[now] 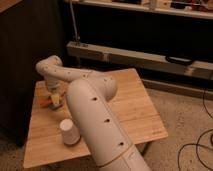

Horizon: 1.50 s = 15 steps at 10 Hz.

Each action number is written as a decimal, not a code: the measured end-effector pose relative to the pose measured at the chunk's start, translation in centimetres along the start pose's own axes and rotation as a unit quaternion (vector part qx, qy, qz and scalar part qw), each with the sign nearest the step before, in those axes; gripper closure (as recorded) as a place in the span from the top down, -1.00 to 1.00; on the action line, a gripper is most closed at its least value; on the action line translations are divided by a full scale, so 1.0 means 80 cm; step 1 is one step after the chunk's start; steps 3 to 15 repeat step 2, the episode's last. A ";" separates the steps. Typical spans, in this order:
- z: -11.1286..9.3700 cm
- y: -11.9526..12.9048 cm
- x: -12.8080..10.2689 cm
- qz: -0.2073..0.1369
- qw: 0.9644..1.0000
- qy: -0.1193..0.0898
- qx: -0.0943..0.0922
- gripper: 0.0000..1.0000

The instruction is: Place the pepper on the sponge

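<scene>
Pepper (47, 103) and my claw (56, 96), low at the left end of the tabletop (131, 107).
The little orange pepper shows right beside my claw, down near the wood. I cannot tell if my claw is apart, together or clamped on it. I cannot make out the sponge for sure either; my claw may hide part of it. So I could be grabbing the pepper, or I could be setting it down on the sponge. Both would look like this. Either way, the next move needs to be slow and small, because the pepper is thin and may roll, and the white cup (69, 132) stands near.
</scene>
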 end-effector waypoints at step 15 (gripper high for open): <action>-0.006 0.001 0.006 0.016 1.000 -0.016 0.007 0.46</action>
